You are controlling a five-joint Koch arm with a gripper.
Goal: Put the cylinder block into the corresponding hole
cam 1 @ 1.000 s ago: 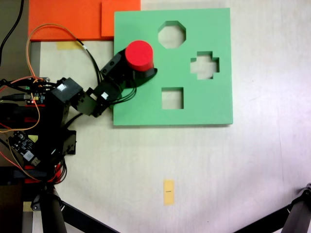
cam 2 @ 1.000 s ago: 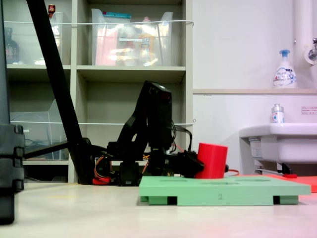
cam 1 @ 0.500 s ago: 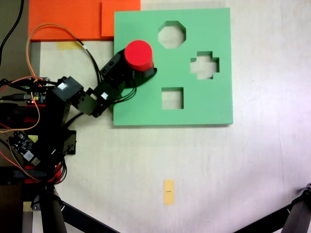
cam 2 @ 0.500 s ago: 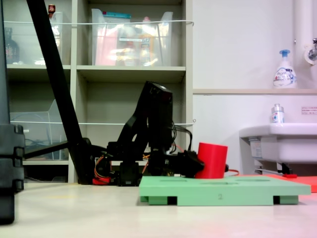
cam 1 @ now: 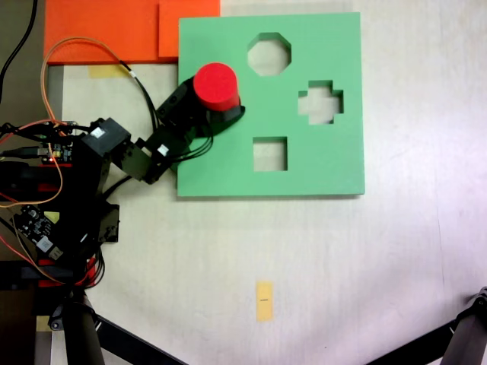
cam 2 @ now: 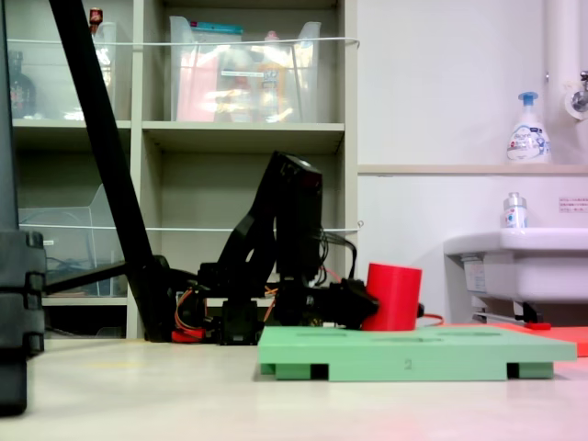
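We see the gripper (cam 1: 219,114) clamped on the cylinder block (cam 1: 216,84), upright over the green board (cam 1: 319,163), beside its octagonal cutout (cam 1: 268,54)

Bright red cylinder block (cam 1: 216,84); green foam board (cam 1: 319,163); black gripper (cam 1: 222,115); orange sheets (cam 1: 99,30); yellow tag (cam 1: 264,300).

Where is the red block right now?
The red block is in the gripper, over the upper left part of the green board in the first exterior view, left of the eight-sided hole.
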